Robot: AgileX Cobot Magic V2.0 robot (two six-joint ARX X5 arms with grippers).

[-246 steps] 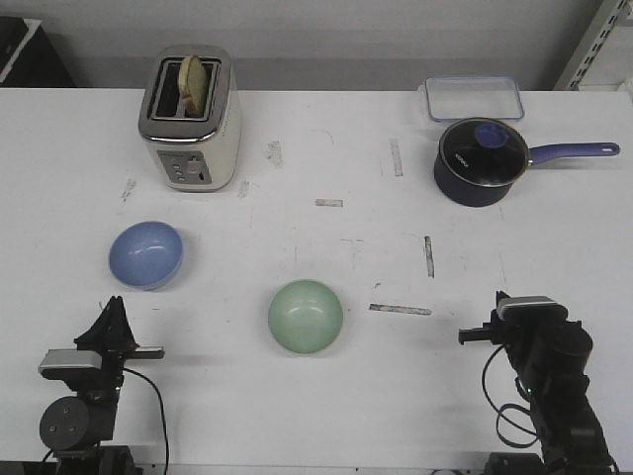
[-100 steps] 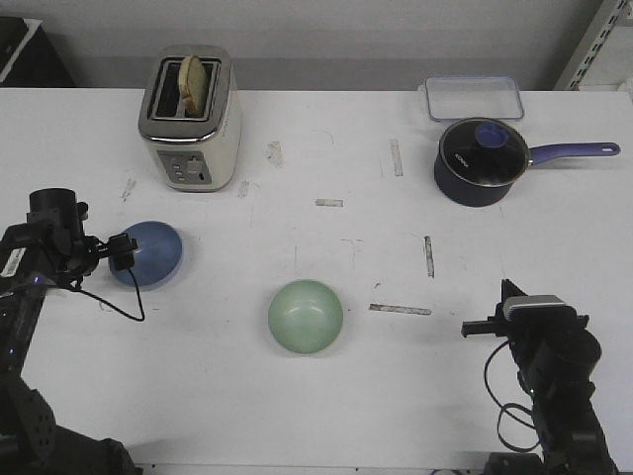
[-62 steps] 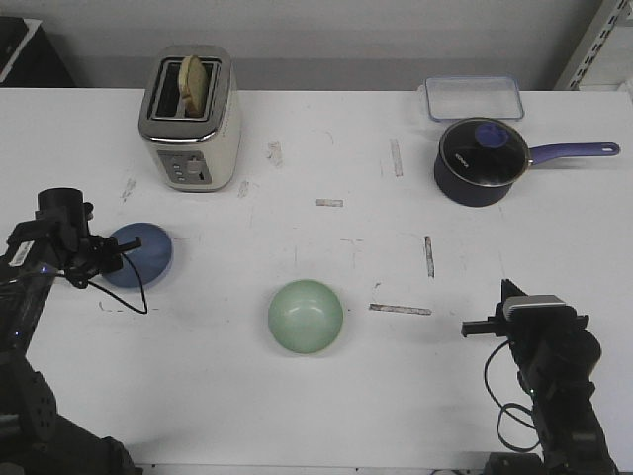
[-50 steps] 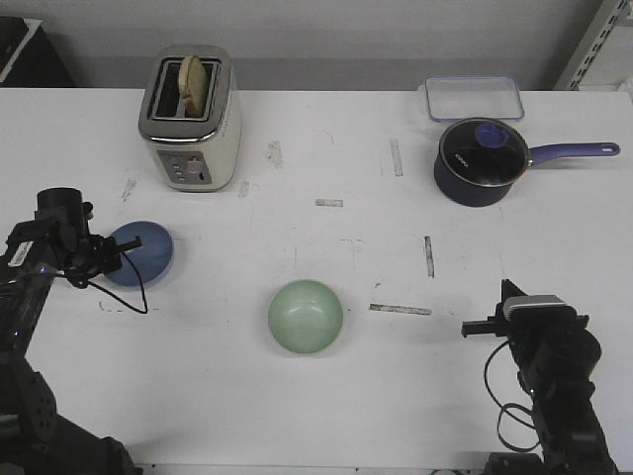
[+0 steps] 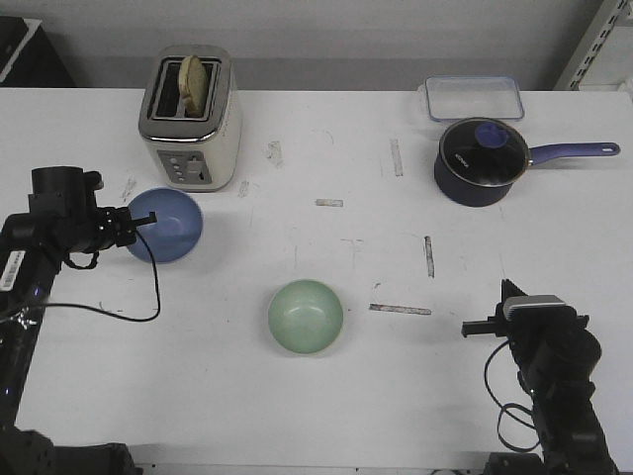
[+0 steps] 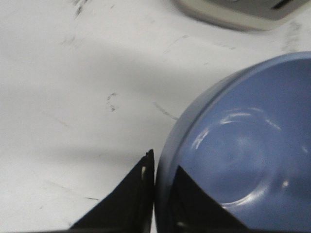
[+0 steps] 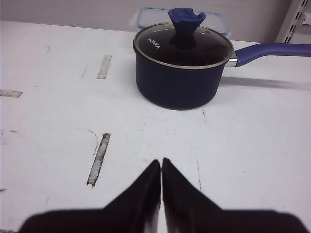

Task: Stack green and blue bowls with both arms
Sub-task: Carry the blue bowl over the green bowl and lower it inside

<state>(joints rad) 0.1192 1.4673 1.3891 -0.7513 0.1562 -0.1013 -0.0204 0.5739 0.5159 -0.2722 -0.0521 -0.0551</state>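
Left gripper [image 5: 138,224] in the front view is clamped on the near-left rim of the blue bowl [image 5: 166,225], which is in front of the toaster [image 5: 191,117], just beside its base. The bowl is lifted off the table. The green bowl [image 5: 306,316] lies near the middle of the table, well apart from the blue one and from both grippers. The right gripper [image 5: 478,330] is at the near right edge, pointing to the back, with nothing in it; the green bowl is well to its left. The saucepan [image 5: 482,161] stands far right, a clear container [image 5: 474,98] behind it.

Left wrist view: the two fingers [image 6: 127,204] pinch the blue bowl's [image 6: 248,145] rim, one outside the wall and one inside. The toaster's [image 6: 243,12] base shows beyond the bowl.

Right wrist view: the right gripper [image 7: 161,167] has its tips pressed together on nothing, over bare table [image 7: 48,97]. The saucepan [image 7: 182,65] stands ahead of it, lid on.
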